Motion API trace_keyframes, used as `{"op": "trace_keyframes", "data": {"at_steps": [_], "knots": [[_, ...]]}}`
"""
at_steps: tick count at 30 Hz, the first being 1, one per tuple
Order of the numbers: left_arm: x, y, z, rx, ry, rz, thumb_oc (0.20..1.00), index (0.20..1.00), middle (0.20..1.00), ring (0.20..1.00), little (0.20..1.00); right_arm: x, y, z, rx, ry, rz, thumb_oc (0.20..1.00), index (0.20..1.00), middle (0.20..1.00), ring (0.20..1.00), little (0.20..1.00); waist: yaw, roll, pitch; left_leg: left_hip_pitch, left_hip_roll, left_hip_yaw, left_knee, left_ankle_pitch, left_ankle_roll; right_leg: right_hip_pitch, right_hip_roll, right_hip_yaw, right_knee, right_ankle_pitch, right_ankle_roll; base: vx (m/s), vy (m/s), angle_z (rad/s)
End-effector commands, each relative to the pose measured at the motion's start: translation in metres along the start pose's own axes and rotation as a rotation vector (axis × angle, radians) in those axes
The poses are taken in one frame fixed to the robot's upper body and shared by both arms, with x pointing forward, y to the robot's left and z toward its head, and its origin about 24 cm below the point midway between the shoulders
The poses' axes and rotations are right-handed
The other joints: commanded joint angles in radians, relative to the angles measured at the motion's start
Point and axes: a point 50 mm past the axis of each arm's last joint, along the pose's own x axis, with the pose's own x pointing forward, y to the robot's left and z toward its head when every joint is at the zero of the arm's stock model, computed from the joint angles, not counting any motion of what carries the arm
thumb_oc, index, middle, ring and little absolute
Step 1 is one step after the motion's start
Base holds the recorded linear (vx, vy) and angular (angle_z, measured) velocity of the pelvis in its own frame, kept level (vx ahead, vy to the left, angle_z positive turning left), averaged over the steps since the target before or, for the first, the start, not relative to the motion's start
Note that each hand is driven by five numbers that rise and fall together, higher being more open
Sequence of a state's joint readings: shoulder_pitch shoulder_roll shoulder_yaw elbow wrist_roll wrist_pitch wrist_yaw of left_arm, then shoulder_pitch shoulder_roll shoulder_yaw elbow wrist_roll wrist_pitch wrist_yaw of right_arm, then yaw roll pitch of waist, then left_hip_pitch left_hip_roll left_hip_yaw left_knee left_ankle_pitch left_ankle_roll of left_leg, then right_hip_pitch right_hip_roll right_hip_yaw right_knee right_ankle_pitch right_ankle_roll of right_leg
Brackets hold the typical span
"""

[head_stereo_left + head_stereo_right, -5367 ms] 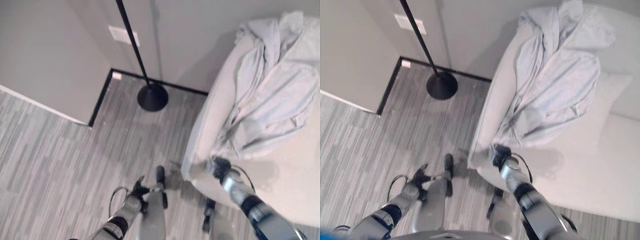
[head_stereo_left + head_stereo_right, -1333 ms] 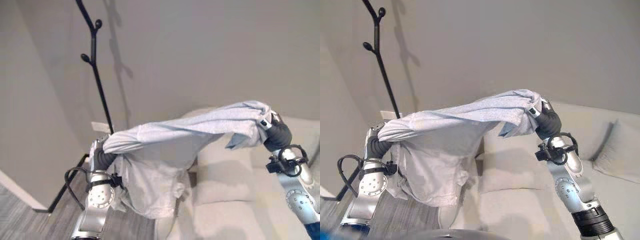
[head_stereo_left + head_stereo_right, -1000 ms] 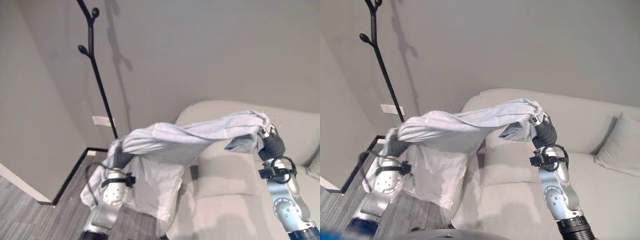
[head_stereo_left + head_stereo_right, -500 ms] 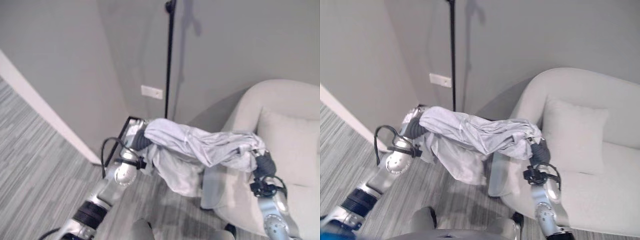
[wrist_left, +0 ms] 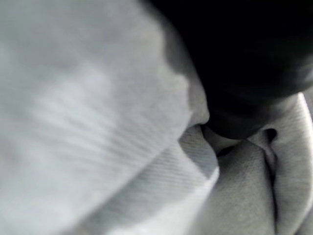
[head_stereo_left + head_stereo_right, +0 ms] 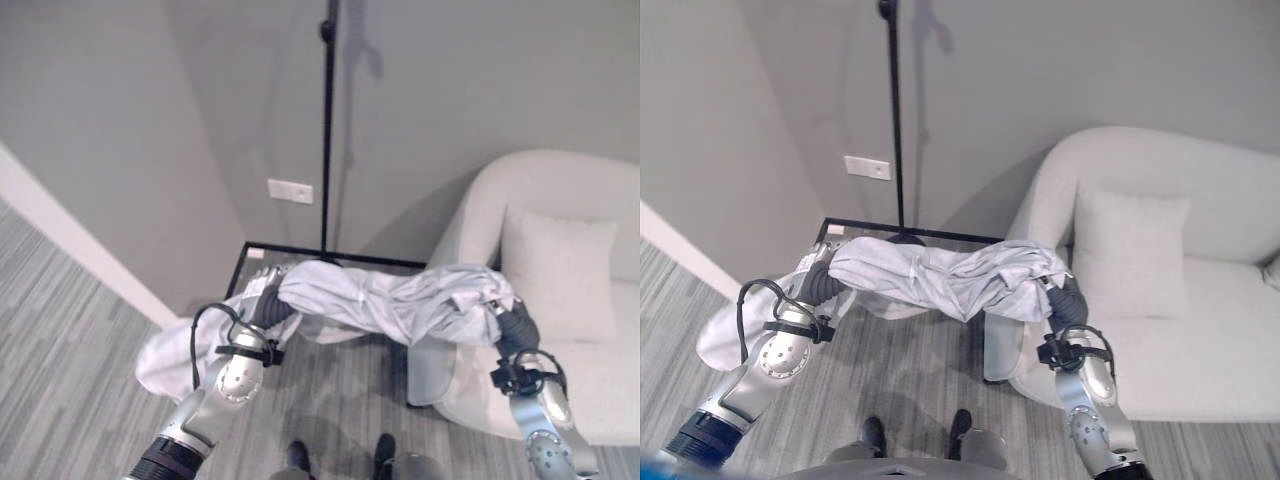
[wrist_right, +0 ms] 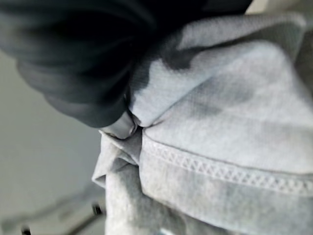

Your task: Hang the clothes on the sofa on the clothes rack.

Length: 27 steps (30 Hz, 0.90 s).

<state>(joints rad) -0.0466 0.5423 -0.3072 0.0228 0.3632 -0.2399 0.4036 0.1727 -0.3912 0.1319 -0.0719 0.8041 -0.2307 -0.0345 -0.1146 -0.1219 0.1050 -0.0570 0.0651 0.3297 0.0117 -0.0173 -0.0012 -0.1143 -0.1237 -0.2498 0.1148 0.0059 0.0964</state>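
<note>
Garment stretched between both hands, off the sofa

Fabric of the pale grey garment (image 6: 390,305) spans from the left hand (image 6: 268,300) at 8 o'clock to the right hand (image 6: 514,322) at 4 o'clock, bunched into a thick roll, with a loose tail hanging clear of the floor (image 6: 80,360) at the left. Each hand's dark cover meets the cloth, and the right wrist view shows that hand's fingers pinching its folds, but the left hand's fingers are buried in folds in the wrist view too, so I cannot tell how they grip. The black clothes rack (image 6: 326,140) rises at 12 o'clock, its pole just behind the roll. The cream sofa (image 6: 580,380) with a cushion (image 6: 558,270) sits at 3 o'clock.
</note>
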Motion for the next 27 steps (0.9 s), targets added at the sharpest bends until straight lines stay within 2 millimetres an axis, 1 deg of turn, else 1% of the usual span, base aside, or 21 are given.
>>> {"op": "trace_keyframes", "data": {"at_steps": [1, 2, 4, 7, 8, 9, 10, 11, 12, 13, 14, 16, 17, 18, 19, 21, 22, 23, 24, 26, 27], "knots": [[0.021, 0.001, 0.03, -0.112, -0.152, 0.013, 0.2, 0.2, 0.2, 0.2, 0.2, 0.009, -0.002, 0.033, -0.037, -0.163, 0.025, 0.2, 0.2, 0.2, 0.2, 0.2, -0.01, 0.023, -0.035, 0.079, -0.012, -0.022, -0.048, -0.06, -0.036, 0.005, 0.072, 0.073, -0.017, -0.029, 0.007, 0.12, -0.096, -0.05], [0.02, -0.001, 0.029, -0.124, -0.146, 0.011, 0.2, 0.2, 0.2, 0.2, 0.2, 0.008, -0.004, 0.032, -0.038, -0.156, 0.018, 0.2, 0.2, 0.2, 0.2, 0.2, -0.011, 0.019, -0.04, 0.078, -0.013, -0.022, -0.036, -0.063, -0.038, 0.009, 0.077, 0.082, -0.029, -0.022, 0.005, 0.14, -0.11, -0.11], [0.02, -0.001, 0.028, -0.156, -0.124, 0.019, 0.2, 0.2, 0.2, 0.2, 0.2, 0.008, -0.007, 0.03, -0.07, -0.136, 0.003, 0.2, 0.2, 0.2, 0.2, 0.2, -0.012, 0.015, -0.05, 0.087, -0.011, -0.017, -0.004, -0.089, -0.043, 0.026, 0.084, 0.1, -0.051, -0.017, 0.001, 0.15, -0.118, -0.13], [0.022, -0.005, 0.032, -0.199, -0.128, 0.033, 0.2, 0.2, 0.2, 0.2, 0.2, 0.01, -0.008, 0.036, -0.123, -0.145, 0.02, 0.2, 0.2, 0.2, 0.2, 0.2, -0.017, 0.008, -0.042, 0.072, 0.012, -0.01, 0.15, -0.137, -0.055, 0.059, 0.095, 0.122, -0.066, -0.021, -0.017, 0.12, -0.127, -0.06], [0.022, -0.005, 0.032, -0.199, -0.129, 0.033, 0.2, 0.2, 0.2, 0.2, 0.2, 0.01, -0.008, 0.036, -0.123, -0.146, 0.02, 0.2, 0.2, 0.2, 0.2, 0.2, -0.016, 0.009, -0.04, 0.068, 0.016, -0.011, 0.162, -0.143, -0.056, 0.06, 0.097, 0.121, -0.067, -0.021, -0.018, 0.09, -0.114, -0.02], [0.024, -0.006, 0.033, -0.201, -0.133, 0.037, 0.2, 0.2, 0.2, 0.2, 0.2, 0.011, -0.009, 0.039, -0.142, -0.156, 0.016, 0.2, 0.2, 0.2, 0.2, 0.2, -0.015, 0.004, -0.033, 0.047, 0.032, -0.011, 0.242, -0.135, -0.063, 0.077, 0.102, 0.13, -0.072, -0.026, -0.03, 0.1, -0.177, -0.05], [0.025, -0.009, 0.035, -0.198, -0.142, 0.032, 0.2, 0.2, 0.2, 0.2, 0.2, 0.01, -0.013, 0.043, -0.178, -0.161, 0.002, 0.2, 0.2, 0.2, 0.2, 0.2, -0.006, 0.0, -0.019, -0.025, 0.085, -0.025, 0.427, -0.096, -0.087, 0.116, 0.116, 0.134, -0.087, -0.034, -0.054, 0.11, -0.176, 0.0], [0.025, -0.009, 0.035, -0.198, -0.143, 0.032, 0.2, 0.2, 0.2, 0.2, 0.2, 0.01, -0.013, 0.043, -0.178, -0.161, 0.002, 0.2, 0.2, 0.2, 0.2, 0.2, -0.007, 0.001, -0.019, -0.028, 0.087, -0.027, 0.43, -0.098, -0.087, 0.116, 0.117, 0.133, -0.087, -0.034, -0.054, 0.14, -0.206, 0.04], [0.027, -0.007, 0.037, -0.177, -0.159, 0.035, 0.2, 0.2, 0.2, 0.2, 0.2, 0.011, -0.016, 0.045, -0.243, -0.159, -0.007, 0.2, 0.2, 0.2, 0.2, 0.2, 0.004, -0.01, -0.009, -0.086, 0.114, -0.047, 0.552, -0.029, -0.099, 0.139, 0.124, 0.136, -0.092, -0.045, -0.078, 0.08, -0.094, -0.04], [0.027, -0.007, 0.037, -0.177, -0.16, 0.035, 0.2, 0.2, 0.2, 0.2, 0.2, 0.011, -0.016, 0.045, -0.243, -0.159, -0.007, 0.2, 0.2, 0.2, 0.2, 0.2, 0.003, -0.011, -0.01, -0.088, 0.113, -0.048, 0.551, -0.028, -0.099, 0.138, 0.124, 0.136, -0.092, -0.045, -0.078, 0.18, -0.131, -0.08], [0.028, -0.007, 0.038, -0.172, -0.164, 0.054, 0.2, 0.2, 0.2, 0.2, 0.2, 0.01, -0.02, 0.046, -0.285, -0.153, -0.029, 0.2, 0.2, 0.2, 0.2, 0.2, 0.008, -0.014, -0.012, -0.116, 0.125, -0.056, 0.578, -0.012, -0.086, 0.162, 0.12, 0.138, -0.097, -0.058, -0.083, 0.15, -0.044, -0.19], [0.029, -0.008, 0.039, -0.174, -0.166, 0.058, 0.2, 0.2, 0.2, 0.2, 0.2, 0.01, -0.021, 0.047, -0.303, -0.157, -0.032, 0.2, 0.2, 0.2, 0.2, 0.2, 0.011, -0.013, -0.012, -0.133, 0.135, -0.058, 0.574, -0.022, -0.082, 0.174, 0.118, 0.141, -0.098, -0.067, -0.083, 0.17, -0.008, 0.02], [0.029, -0.009, 0.04, -0.17, -0.172, 0.064, 0.2, 0.2, 0.2, 0.2, 0.2, 0.009, -0.022, 0.051, -0.336, -0.172, -0.035, 0.2, 0.2, 0.2, 0.2, 0.2, 0.017, -0.016, -0.017, -0.16, 0.136, -0.061, 0.495, -0.045, -0.067, 0.186, 0.108, 0.145, -0.105, -0.073, -0.075, 0.19, 0.058, -0.01], [0.029, -0.011, 0.04, -0.172, -0.172, 0.06, 0.2, 0.2, 0.2, 0.2, 0.2, 0.01, -0.023, 0.052, -0.343, -0.175, -0.038, 0.2, 0.2, 0.2, 0.2, 0.2, 0.019, -0.018, -0.022, -0.148, 0.123, -0.061, 0.444, -0.05, -0.062, 0.187, 0.099, 0.146, -0.106, -0.074, -0.069, 0.24, 0.099, -0.11], [0.029, -0.012, 0.041, -0.173, -0.17, 0.055, 0.2, 0.2, 0.2, 0.2, 0.2, 0.009, -0.024, 0.054, -0.353, -0.18, -0.043, 0.2, 0.2, 0.2, 0.2, 0.2, 0.022, -0.016, -0.023, -0.15, 0.106, -0.075, 0.349, -0.042, -0.063, 0.187, 0.094, 0.15, -0.105, -0.081, -0.065, 0.21, 0.115, -0.19], [0.03, -0.015, 0.043, -0.187, -0.173, 0.051, 0.2, 0.2, 0.2, 0.2, 0.2, 0.011, -0.025, 0.055, -0.368, -0.186, -0.053, 0.2, 0.2, 0.2, 0.2, 0.2, 0.036, -0.003, -0.021, -0.189, 0.096, -0.113, 0.216, 0.028, -0.08, 0.202, 0.098, 0.158, -0.109, -0.094, -0.061, 0.21, 0.104, 0.0], [0.031, -0.016, 0.044, -0.195, -0.174, 0.05, 0.2, 0.2, 0.2, 0.2, 0.2, 0.011, -0.026, 0.056, -0.375, -0.188, -0.06, 0.2, 0.2, 0.2, 0.2, 0.2, 0.043, 0.002, -0.017, -0.205, 0.089, -0.135, 0.154, 0.079, -0.094, 0.212, 0.1, 0.163, -0.11, -0.101, -0.059, 0.2, 0.069, 0.13], [0.031, -0.018, 0.045, -0.208, -0.174, 0.051, 0.2, 0.2, 0.2, 0.2, 0.2, 0.013, -0.026, 0.055, -0.375, -0.191, -0.07, 0.2, 0.2, 0.2, 0.2, 0.2, 0.046, 0.005, -0.013, -0.221, 0.091, -0.143, 0.103, 0.106, -0.101, 0.223, 0.098, 0.164, -0.109, -0.109, -0.056, 0.27, 0.069, 0.1], [0.033, -0.02, 0.047, -0.219, -0.18, 0.049, 0.2, 0.2, 0.2, 0.2, 0.2, 0.014, -0.027, 0.055, -0.383, -0.192, -0.08, 0.2, 0.2, 0.2, 0.2, 0.2, 0.048, 0.006, -0.01, -0.234, 0.093, -0.144, 0.06, 0.126, -0.105, 0.235, 0.096, 0.169, -0.108, -0.119, -0.053, 0.28, 0.069, -0.02], [0.032, -0.022, 0.048, -0.237, -0.18, 0.04, 0.2, 0.2, 0.2, 0.2, 0.2, 0.015, -0.028, 0.055, -0.396, -0.19, -0.089, 0.2, 0.2, 0.2, 0.2, 0.2, 0.049, 0.013, -0.009, -0.254, 0.105, -0.132, 0.042, 0.149, -0.112, 0.262, 0.094, 0.183, -0.1, -0.139, -0.049, 0.33, 0.092, -0.15], [0.03, -0.024, 0.048, -0.236, -0.175, 0.028, 0.2, 0.2, 0.2, 0.2, 0.2, 0.014, -0.028, 0.053, -0.403, -0.182, -0.083, 0.2, 0.2, 0.2, 0.2, 0.2, 0.051, 0.022, -0.022, -0.234, 0.112, -0.12, 0.016, 0.148, -0.107, 0.272, 0.095, 0.193, -0.096, -0.151, -0.045, 0.38, 0.117, -0.27]]}}
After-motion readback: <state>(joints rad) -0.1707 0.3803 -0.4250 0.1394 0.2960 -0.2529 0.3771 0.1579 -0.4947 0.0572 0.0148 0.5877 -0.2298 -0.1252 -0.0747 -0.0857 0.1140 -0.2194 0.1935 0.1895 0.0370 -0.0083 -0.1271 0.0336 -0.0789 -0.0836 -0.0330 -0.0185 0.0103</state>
